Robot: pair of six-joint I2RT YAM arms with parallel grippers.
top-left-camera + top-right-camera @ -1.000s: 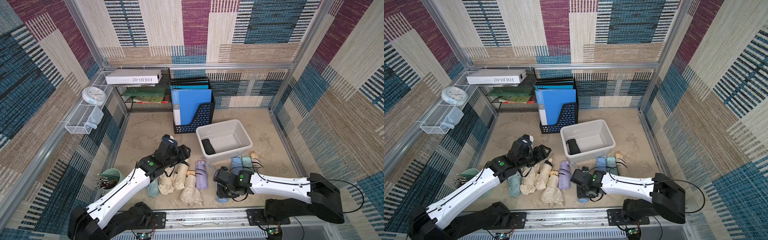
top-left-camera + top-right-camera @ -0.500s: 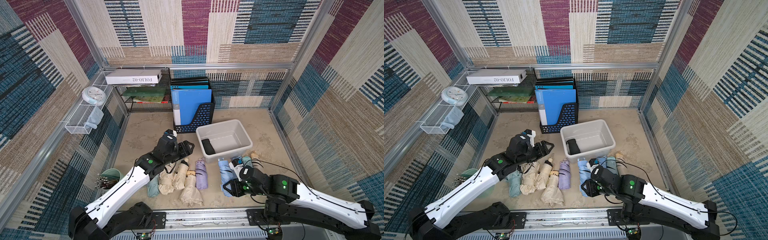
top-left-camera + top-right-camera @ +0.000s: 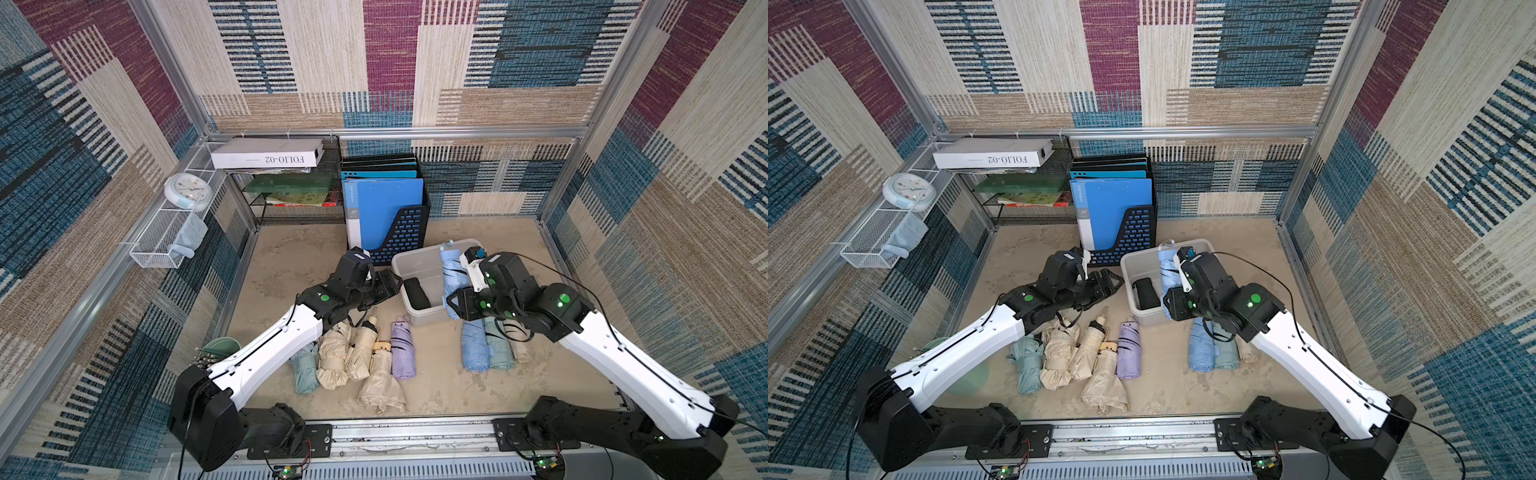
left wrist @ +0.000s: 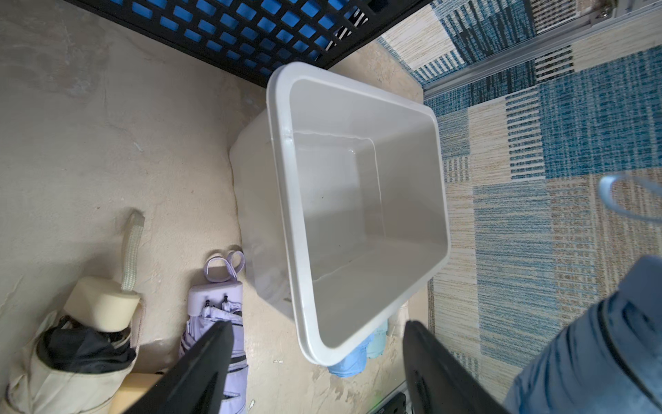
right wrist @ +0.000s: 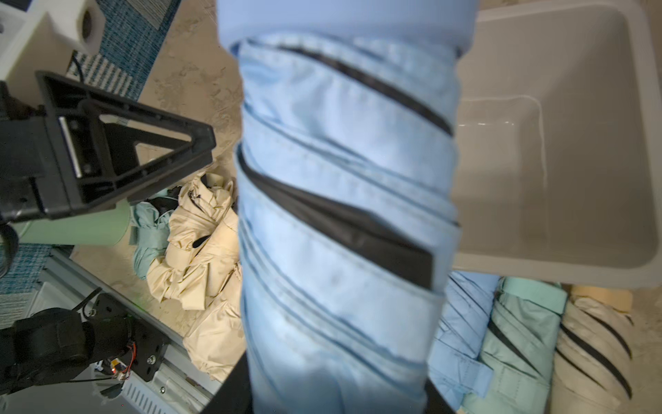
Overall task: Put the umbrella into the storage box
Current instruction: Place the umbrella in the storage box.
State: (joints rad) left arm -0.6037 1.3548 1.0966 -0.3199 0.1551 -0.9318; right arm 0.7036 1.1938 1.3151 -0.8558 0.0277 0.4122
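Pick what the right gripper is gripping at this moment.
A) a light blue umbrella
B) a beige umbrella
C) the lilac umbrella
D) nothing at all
A: the right wrist view shows a light blue umbrella running up from between the fingers of the right gripper, with the storage box behind it. The lilac umbrella lies on the floor.

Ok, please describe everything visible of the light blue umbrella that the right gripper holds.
The light blue umbrella is folded, its cloth wound in pleats with dark edges between them, a thin loop at its far end. The right gripper is shut on its near end and holds it lengthwise over the storage box. Whether it touches the box cannot be told.
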